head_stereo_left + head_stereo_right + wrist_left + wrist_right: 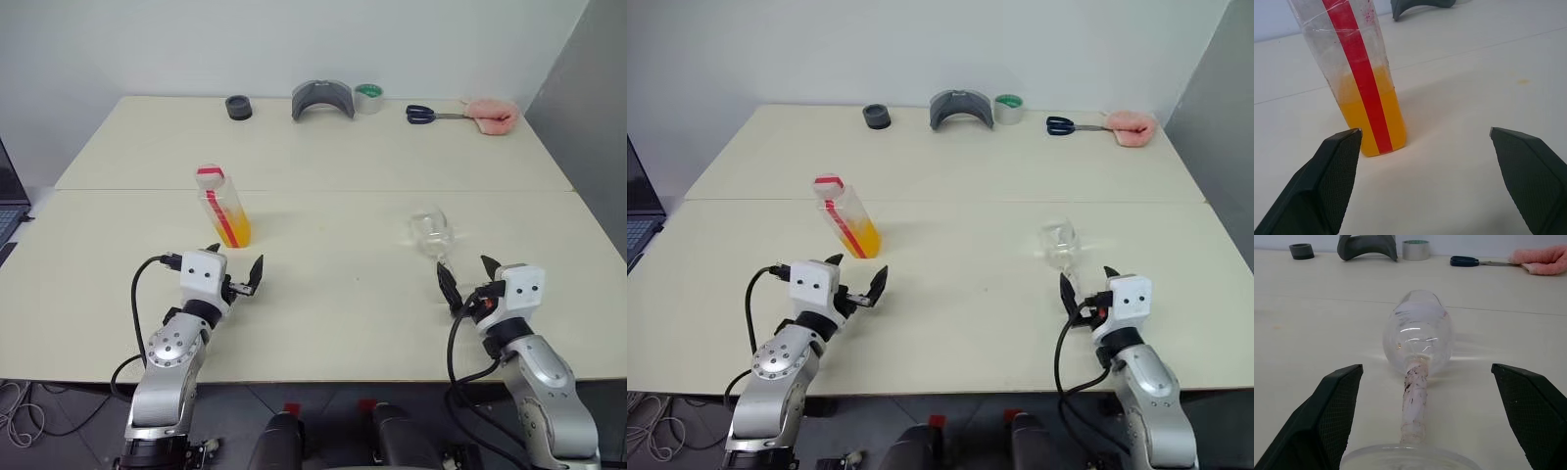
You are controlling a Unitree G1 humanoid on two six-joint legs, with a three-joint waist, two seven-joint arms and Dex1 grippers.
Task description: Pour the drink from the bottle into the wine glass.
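The bottle (227, 211) stands on the table's left half, clear with a red stripe and a whitish cap, and the orange drink (235, 232) fills its lower part. My left gripper (237, 259) is open just in front of it, level; in the left wrist view the bottle (1359, 83) lies nearer the one finger (1334, 171). The wine glass (428, 230) lies on its side on the right half. My right gripper (465, 266) is open just before its foot, and the stem (1415, 401) shows between the fingers, untouched.
Along the table's far edge lie a black ring (238, 108), a grey curved piece (322, 100), a tape roll (368, 98), scissors (428, 115) and a pink cloth (493, 116). A laptop (8, 206) sits off the left edge. A seam crosses the table (343, 191).
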